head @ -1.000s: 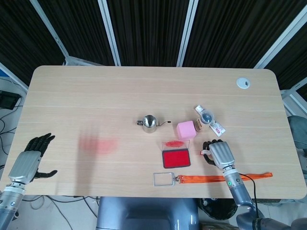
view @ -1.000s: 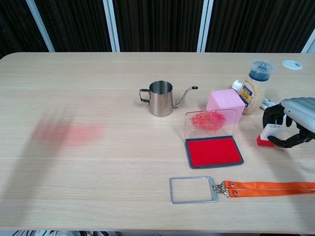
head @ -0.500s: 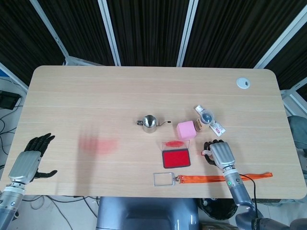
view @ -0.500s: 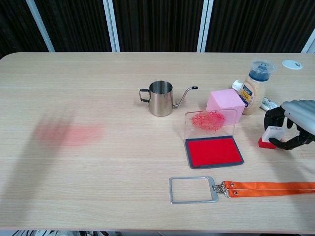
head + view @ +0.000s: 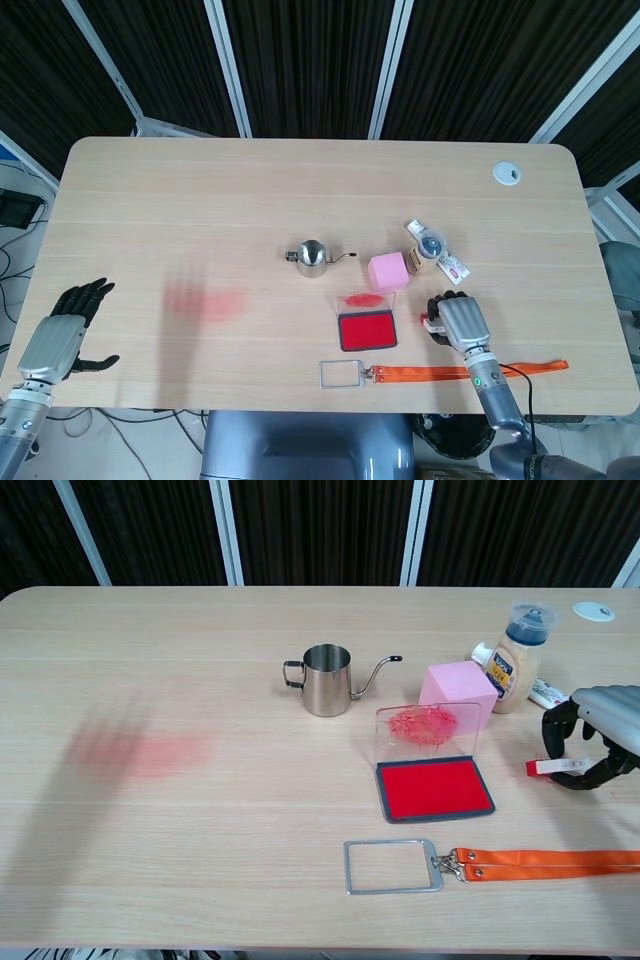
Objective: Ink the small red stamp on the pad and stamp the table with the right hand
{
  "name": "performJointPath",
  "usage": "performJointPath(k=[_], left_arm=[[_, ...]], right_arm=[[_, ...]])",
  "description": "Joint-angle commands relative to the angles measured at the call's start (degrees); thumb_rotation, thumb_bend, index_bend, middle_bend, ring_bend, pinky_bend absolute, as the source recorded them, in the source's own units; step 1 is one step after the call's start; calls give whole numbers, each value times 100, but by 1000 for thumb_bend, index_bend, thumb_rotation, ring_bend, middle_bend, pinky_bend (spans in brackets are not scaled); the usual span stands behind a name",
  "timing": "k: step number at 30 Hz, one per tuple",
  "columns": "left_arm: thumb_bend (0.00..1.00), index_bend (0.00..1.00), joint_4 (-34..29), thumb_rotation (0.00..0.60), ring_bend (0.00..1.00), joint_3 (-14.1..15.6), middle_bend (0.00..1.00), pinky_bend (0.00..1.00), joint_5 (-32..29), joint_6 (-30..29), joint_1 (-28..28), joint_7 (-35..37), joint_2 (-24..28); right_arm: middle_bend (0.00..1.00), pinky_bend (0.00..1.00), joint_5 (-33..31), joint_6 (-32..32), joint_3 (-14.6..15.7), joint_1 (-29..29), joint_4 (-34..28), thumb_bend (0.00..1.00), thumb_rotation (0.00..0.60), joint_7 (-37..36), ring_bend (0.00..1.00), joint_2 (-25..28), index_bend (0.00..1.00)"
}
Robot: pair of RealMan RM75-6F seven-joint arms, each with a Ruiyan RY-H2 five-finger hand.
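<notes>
The small red stamp (image 5: 549, 768), red with a white body, lies tilted on its side between the curled fingers and thumb of my right hand (image 5: 598, 735), just above the table at the right edge. From the head view the red end and part of the white body of the stamp (image 5: 427, 323) show, left of the right hand (image 5: 460, 322). The red ink pad (image 5: 434, 788) lies open to the stamp's left, its clear lid (image 5: 428, 727) standing up behind it; the ink pad (image 5: 367, 330) also shows from above. My left hand (image 5: 62, 340) hovers at the table's near left corner with fingers spread, holding nothing.
A steel pitcher (image 5: 328, 680), a pink cube (image 5: 458, 690) and a sauce bottle (image 5: 520, 660) stand behind the pad. An orange lanyard (image 5: 545, 860) with a clear badge holder (image 5: 392, 866) lies along the front edge. A red smear (image 5: 140, 750) marks the table's left side.
The stamp stood upright on the table inside the right hand's fingers; now it is tipped sideways in the hand's grip. The left hand has not moved.
</notes>
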State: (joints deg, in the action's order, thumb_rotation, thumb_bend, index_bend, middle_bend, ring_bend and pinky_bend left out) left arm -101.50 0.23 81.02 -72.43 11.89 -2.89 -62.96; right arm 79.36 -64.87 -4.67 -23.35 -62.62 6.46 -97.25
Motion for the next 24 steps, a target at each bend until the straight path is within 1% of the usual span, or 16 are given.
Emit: performJointPath(k=[1, 14, 24], left_arm=[[14, 0, 1, 600, 0, 0, 0, 0, 0, -1, -1, 1, 0], [14, 0, 5, 600, 0, 0, 0, 0, 11, 2, 1, 10, 3], [14, 0, 8, 600, 0, 0, 0, 0, 14, -4, -2, 3, 1]], right_arm=[[506, 398, -14, 8, -9, 0, -21, 317, 600, 23, 371, 6, 664], [500, 391, -42, -19, -64, -17, -148, 315, 600, 166, 368, 54, 659], [464, 375, -96, 2, -81, -15, -249, 313, 600, 268, 347, 117, 609]])
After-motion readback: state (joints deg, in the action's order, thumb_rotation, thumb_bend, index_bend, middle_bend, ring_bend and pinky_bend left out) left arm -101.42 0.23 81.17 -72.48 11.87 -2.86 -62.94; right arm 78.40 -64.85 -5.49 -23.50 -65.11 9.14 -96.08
